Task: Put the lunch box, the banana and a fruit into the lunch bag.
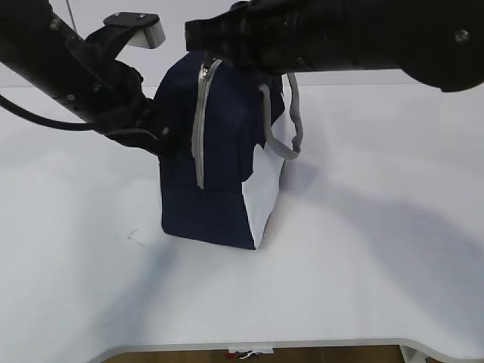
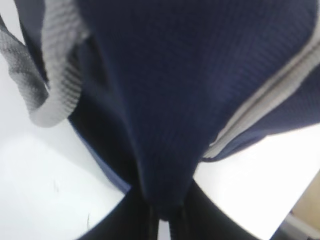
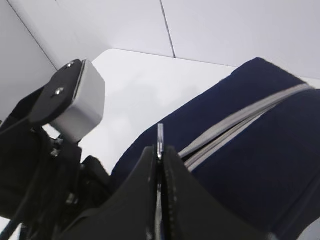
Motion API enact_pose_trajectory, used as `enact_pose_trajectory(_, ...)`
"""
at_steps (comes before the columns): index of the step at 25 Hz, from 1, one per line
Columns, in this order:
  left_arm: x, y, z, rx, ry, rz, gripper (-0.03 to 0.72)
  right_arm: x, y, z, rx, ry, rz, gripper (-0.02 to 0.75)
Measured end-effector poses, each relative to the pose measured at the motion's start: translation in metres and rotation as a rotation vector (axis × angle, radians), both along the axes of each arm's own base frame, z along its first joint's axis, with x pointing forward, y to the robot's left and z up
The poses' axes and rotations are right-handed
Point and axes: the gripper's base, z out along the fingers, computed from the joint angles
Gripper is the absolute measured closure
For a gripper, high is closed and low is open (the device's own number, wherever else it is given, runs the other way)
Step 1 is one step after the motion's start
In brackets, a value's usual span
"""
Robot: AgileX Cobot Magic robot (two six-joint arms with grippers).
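The navy lunch bag (image 1: 223, 151) stands upright in the middle of the white table, and its grey zipper (image 1: 200, 128) runs down the side facing me. My left gripper (image 1: 162, 136) is at the bag's left flank. In the left wrist view this gripper (image 2: 165, 215) is shut on a fold of the bag's navy fabric (image 2: 190, 75). My right gripper (image 1: 215, 64) reaches across to the top of the zipper. In the right wrist view that gripper (image 3: 160, 150) is shut on the thin metal zipper pull (image 3: 160, 134). The lunch box, banana and fruit are out of view.
Grey handles (image 1: 291, 128) hang over the bag's white side panel (image 1: 265, 189). The left arm's silver camera housing (image 3: 80, 100) sits close beside the right gripper. The white table (image 1: 363, 249) stretches around the bag, and its front edge lies near the bottom of the exterior view.
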Motion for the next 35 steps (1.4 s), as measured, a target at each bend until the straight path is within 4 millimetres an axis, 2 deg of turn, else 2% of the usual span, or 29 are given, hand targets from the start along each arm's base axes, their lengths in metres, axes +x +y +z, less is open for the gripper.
enact_pose_trajectory(5, -0.005, 0.004, -0.003, 0.073, 0.034, -0.052, 0.691, 0.006, -0.001, -0.004, -0.028, -0.018, 0.000, 0.724)
enact_pose_trajectory(9, -0.012, 0.007, 0.006, 0.084, 0.033, -0.070, 0.692, 0.015, -0.006, -0.004, -0.026, -0.037, -0.019, 0.724)
enact_pose_trajectory(16, -0.025, 0.012, 0.017, 0.106, 0.072, -0.110, 0.692, 0.048, -0.014, 0.000, -0.028, -0.076, -0.072, 0.724)
enact_pose_trajectory(24, -0.031, 0.016, 0.014, 0.156, 0.131, -0.148, 0.692, 0.092, -0.017, -0.017, -0.073, -0.074, -0.119, 0.724)
enact_pose_trajectory(29, -0.034, 0.018, 0.016, 0.168, 0.137, -0.156, 0.692, 0.121, -0.030, -0.041, -0.107, -0.021, -0.177, 0.724)
enact_pose_trajectory(32, -0.035, 0.018, 0.018, 0.167, 0.135, -0.157, 0.692, 0.130, -0.036, -0.053, -0.121, 0.018, -0.202, 0.724)
enact_pose_trajectory(35, -0.035, 0.019, 0.019, 0.168, 0.131, -0.157, 0.692, 0.131, -0.036, -0.053, -0.107, 0.033, -0.212, 0.724)
